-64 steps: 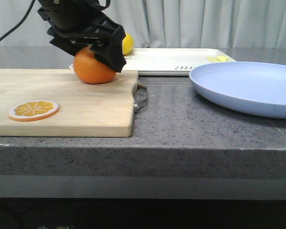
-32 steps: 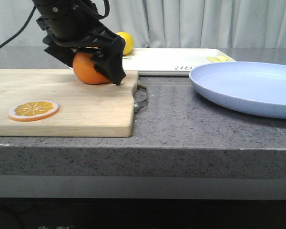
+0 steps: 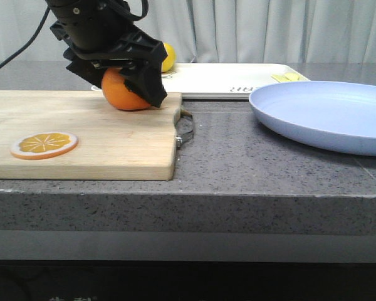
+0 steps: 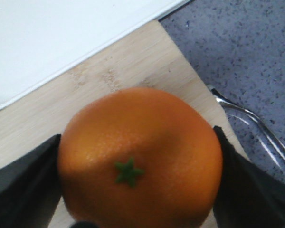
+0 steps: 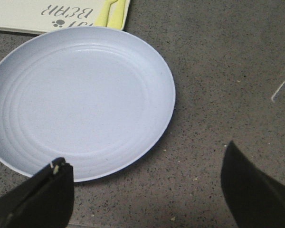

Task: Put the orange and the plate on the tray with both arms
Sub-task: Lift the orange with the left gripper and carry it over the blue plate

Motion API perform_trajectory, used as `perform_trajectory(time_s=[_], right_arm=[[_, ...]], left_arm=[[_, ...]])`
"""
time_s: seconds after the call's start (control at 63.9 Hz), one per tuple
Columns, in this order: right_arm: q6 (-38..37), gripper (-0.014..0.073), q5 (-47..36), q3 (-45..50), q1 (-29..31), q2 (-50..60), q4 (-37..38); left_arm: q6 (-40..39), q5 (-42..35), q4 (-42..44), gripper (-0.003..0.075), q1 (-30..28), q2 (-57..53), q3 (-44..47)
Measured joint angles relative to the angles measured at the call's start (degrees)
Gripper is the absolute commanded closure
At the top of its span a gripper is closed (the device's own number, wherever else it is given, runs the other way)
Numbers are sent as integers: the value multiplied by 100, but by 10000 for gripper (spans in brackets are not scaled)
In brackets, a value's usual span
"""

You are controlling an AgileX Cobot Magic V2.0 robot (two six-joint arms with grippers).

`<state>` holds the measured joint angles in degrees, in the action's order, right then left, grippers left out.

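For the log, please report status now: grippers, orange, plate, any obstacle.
Left gripper shut on orange, on the board. Right gripper open above plate rim, empty. Lemon by tray.

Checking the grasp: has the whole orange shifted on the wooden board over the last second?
Yes. The round orange slid slightly right toward the wooden cutting board's metal handle, held between the left hand's fingers.

A bright round orange (image 4: 140, 156) bears a green star-shaped stem. The shallow round plate (image 5: 80, 102) is pale lavender-blue; the stone counter (image 3: 238, 157) is speckled dark grey.
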<state>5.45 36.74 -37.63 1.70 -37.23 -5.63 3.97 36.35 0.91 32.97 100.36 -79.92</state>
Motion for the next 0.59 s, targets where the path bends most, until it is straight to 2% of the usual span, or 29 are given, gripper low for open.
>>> perform_trajectory(time_s=[0.297,0.594], right_arm=[[0,-40,0,0,0,0,0],[0,-40,0,0,0,0,0]], left_arm=[[0,237,-24,288,643,-76,-555],[0,252,-91,288,1532,609,-1824]])
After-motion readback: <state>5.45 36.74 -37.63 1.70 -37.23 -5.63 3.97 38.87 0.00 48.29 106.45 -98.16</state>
